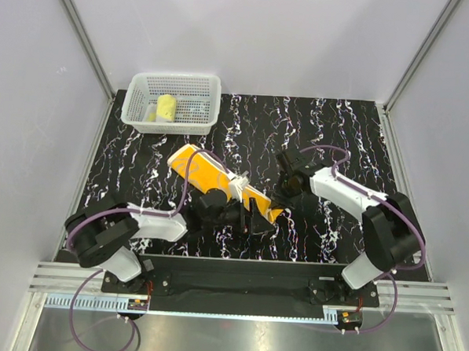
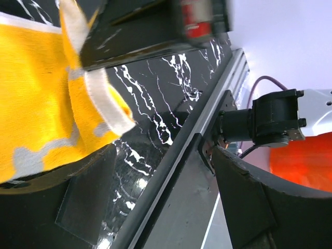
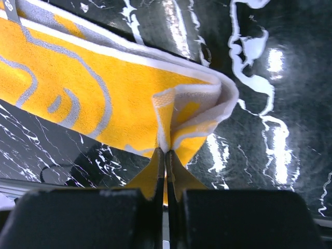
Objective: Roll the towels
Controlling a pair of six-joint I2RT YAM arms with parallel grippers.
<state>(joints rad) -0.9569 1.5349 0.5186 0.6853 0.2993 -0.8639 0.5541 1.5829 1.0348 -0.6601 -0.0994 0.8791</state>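
The bright orange towel [image 1: 207, 172] lies slantwise across the middle of the black marbled table, with grey-white line marks and a white hem. My right gripper [image 3: 166, 153] is shut on its folded near-right corner, and that pinched corner of the orange towel [image 3: 78, 98] curls into a loop. My left gripper [image 2: 163, 155] is open just left of that end. The orange towel [image 2: 36, 104] lies beyond its left finger and nothing sits between the jaws. The pale yellow towel [image 1: 166, 107] lies rolled inside the basket.
A white mesh basket [image 1: 213, 96] stands at the far left of the table. An aluminium rail [image 1: 236, 290] runs along the near edge, by both arm bases. Pale walls close in the left, right and back sides.
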